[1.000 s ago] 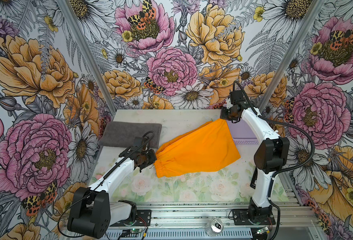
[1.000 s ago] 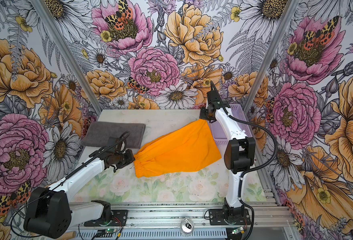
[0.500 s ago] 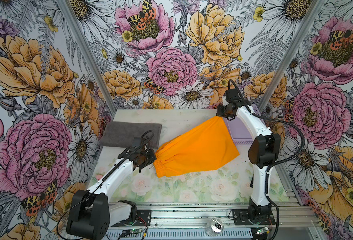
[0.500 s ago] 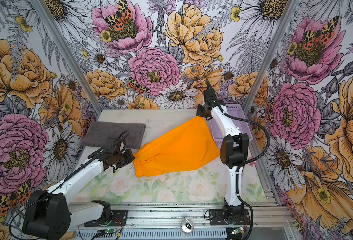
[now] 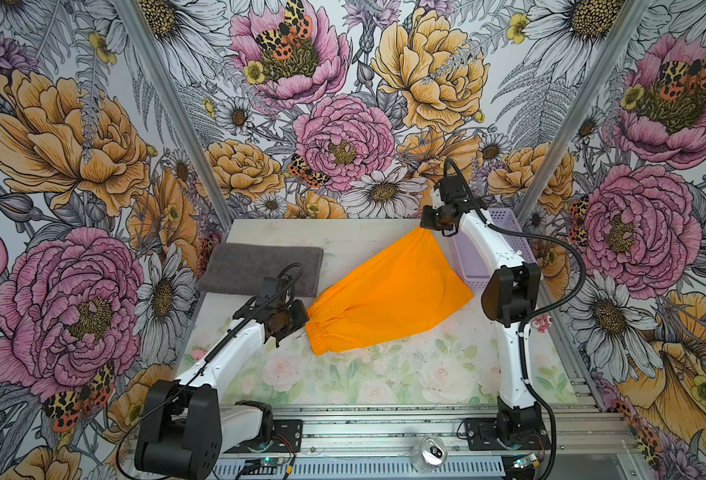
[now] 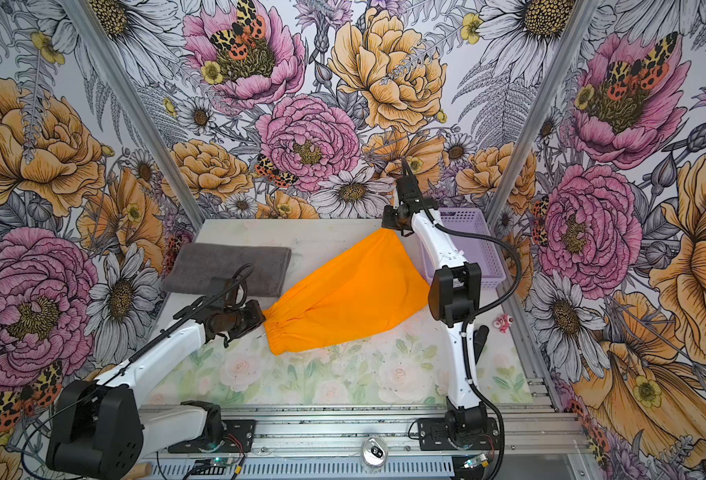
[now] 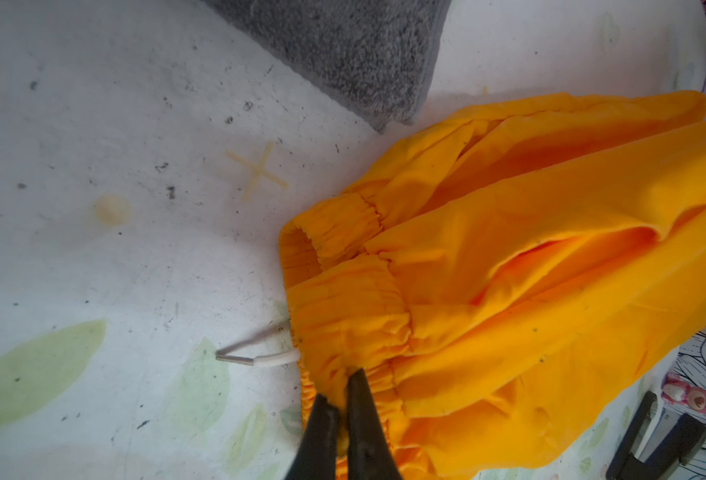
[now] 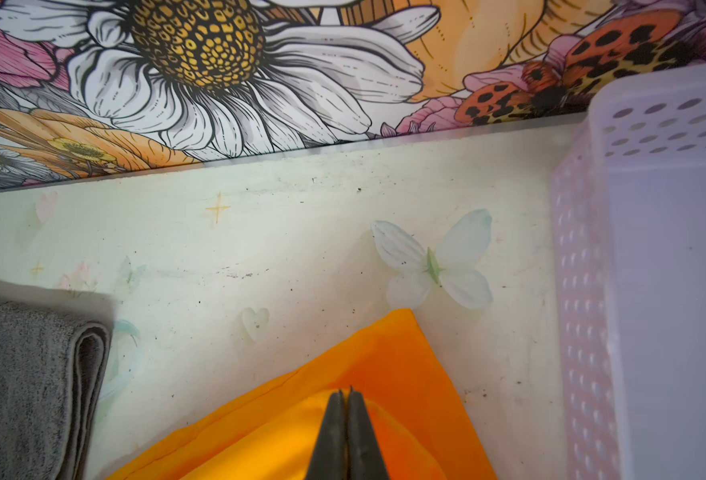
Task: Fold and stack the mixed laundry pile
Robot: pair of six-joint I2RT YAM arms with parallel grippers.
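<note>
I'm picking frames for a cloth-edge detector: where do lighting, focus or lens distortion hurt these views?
In both top views: even light, sharp focus, but the orange shorts saturate into a nearly flat patch and the wide lens splays the walls. Left wrist view: towel pile crisp, left gripper dark and soft. Right wrist view: basket washed out and blurry, right gripper silhouetted.

The shorts (image 5: 388,291) are plain bright orange, with a white drawstring (image 7: 274,360) tipped in dull metal. The towel (image 5: 260,270) is dark grey, flecked lighter in its pile. The basket (image 6: 463,218) is pale lavender, dotted with rows of small holes. The desk (image 5: 384,374) is off-white, printed with faint pink roses, green leaves and a pale butterfly (image 8: 434,266). The walls (image 5: 343,137) show large pink and orange flowers, white daisies and spotted orange moths.
</note>
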